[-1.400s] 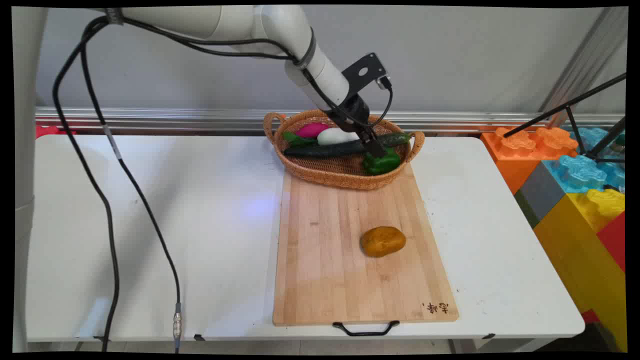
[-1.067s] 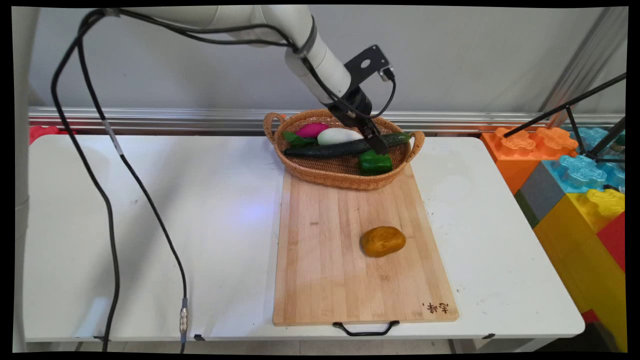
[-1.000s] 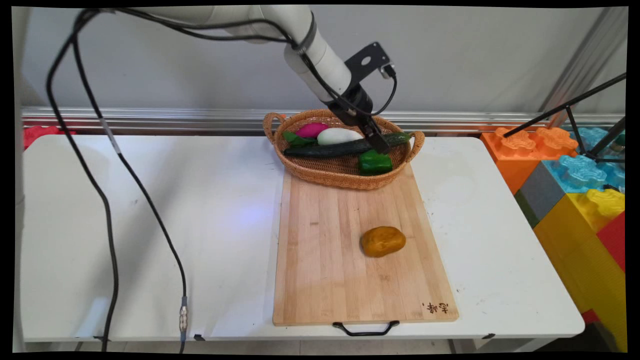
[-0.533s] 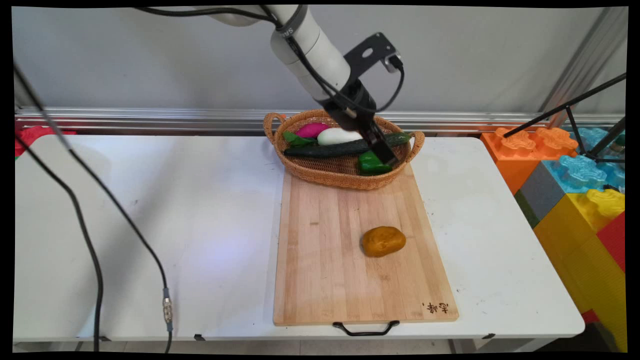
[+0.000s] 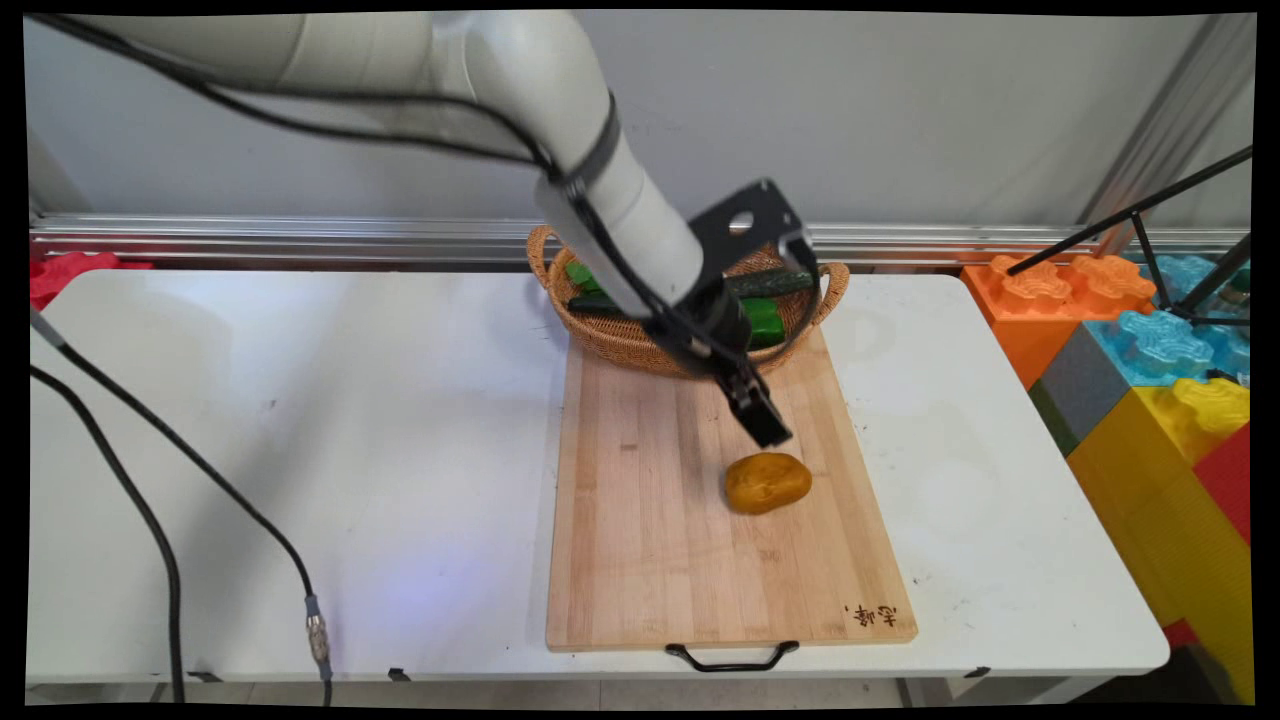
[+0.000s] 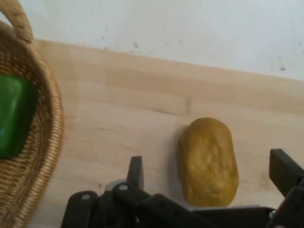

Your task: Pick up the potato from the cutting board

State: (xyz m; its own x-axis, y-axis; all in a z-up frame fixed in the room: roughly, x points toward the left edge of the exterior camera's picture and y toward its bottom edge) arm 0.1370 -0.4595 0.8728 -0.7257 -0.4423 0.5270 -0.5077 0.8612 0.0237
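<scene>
While its jaws stand spread, the pincer (image 6: pixel 209 166) hovers over the potato (image 6: pixel 208 161).

A white counter (image 5: pixel 420 420) stands before a plain grey wall (image 5: pixel 950 110). Large coloured building blocks (image 5: pixel 1150 370) are stacked at its right end.

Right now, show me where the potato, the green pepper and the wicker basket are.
potato (image 6: pixel 208 164), hand view, middle of its yellow-brown skin.
green pepper (image 6: pixel 14 116), hand view, middle of the part that shows inside the basket.
wicker basket (image 5: pixel 625 345), main view, woven front wall left of the arm.
</scene>
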